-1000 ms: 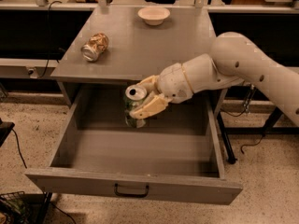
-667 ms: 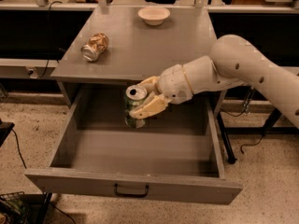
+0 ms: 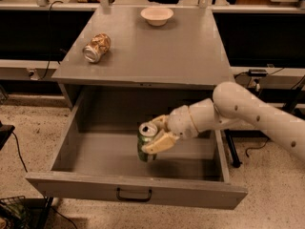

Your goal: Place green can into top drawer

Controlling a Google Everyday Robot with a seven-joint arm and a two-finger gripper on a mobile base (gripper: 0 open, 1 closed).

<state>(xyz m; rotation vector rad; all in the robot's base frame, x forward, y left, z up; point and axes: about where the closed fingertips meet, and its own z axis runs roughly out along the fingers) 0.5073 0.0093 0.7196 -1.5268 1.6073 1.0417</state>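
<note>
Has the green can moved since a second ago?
Yes. The green can, held in the hand, has dropped from the tabletop edge toward the top drawer's front panel.

The hand, down inside the top drawer, looks like smooth matt cream plastic. It's clamped on the green can — shiny metal with a silver top. The drawer and tabletop are plain matt grey, with a dark metal handle. The brown can is glossy too, the bowl is matt white, and the floor is rough and speckled.
</note>
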